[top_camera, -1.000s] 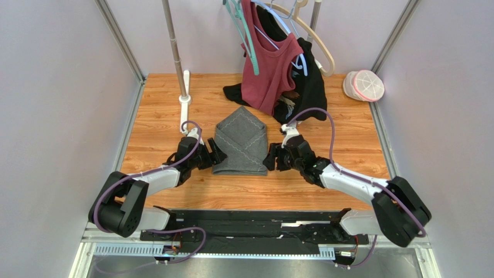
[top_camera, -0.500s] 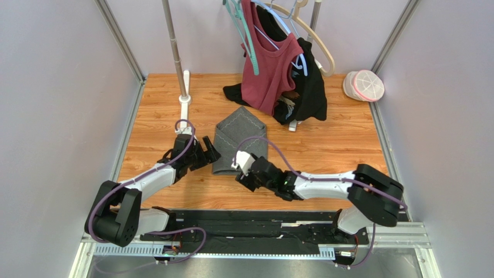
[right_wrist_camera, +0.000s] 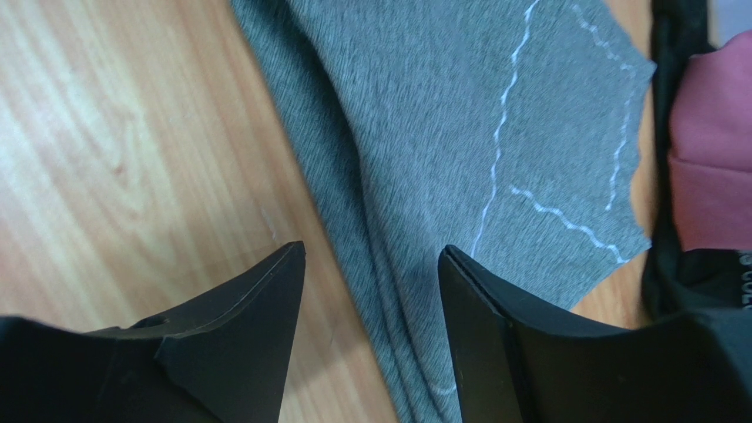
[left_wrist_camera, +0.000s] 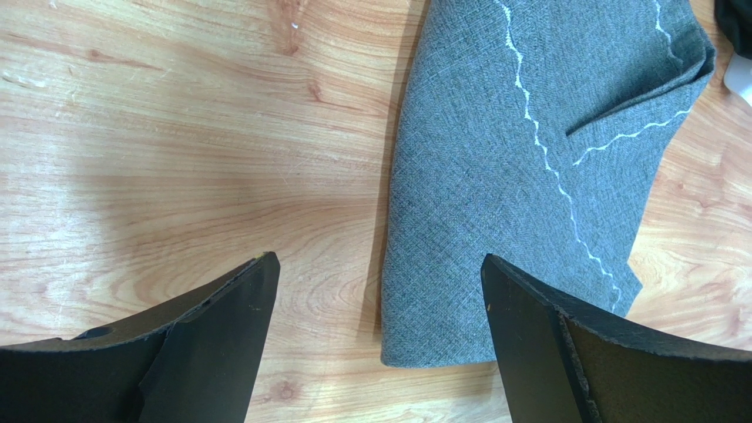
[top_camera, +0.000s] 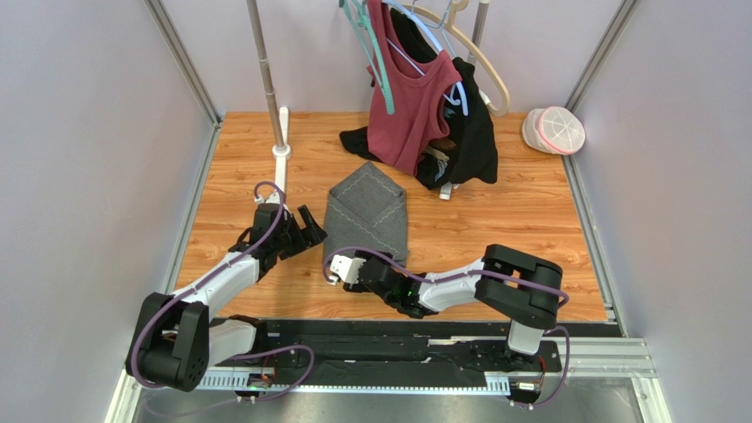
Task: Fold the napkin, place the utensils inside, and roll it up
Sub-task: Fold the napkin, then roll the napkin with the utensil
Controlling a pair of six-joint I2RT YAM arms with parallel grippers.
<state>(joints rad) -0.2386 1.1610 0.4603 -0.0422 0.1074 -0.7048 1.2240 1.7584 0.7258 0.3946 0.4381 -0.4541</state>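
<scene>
Napkin (top_camera: 366, 216) lies folded on the worktop (top_camera: 512, 229), just beyond my right fingers (right_wrist_camera: 229, 335) and beside my left fingers (left_wrist_camera: 212, 326). Both pairs stand apart, empty. I should catch only the near edge, low and square.

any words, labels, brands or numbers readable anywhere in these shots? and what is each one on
No text can be read in full.
Black garment, right wrist view: a few small pale letters at the picture's right edge, cut off and too blurred to read.
Napkin: only pale zigzag stitching, no lettering.
Pink and white cap: too small to show any marking.
</scene>
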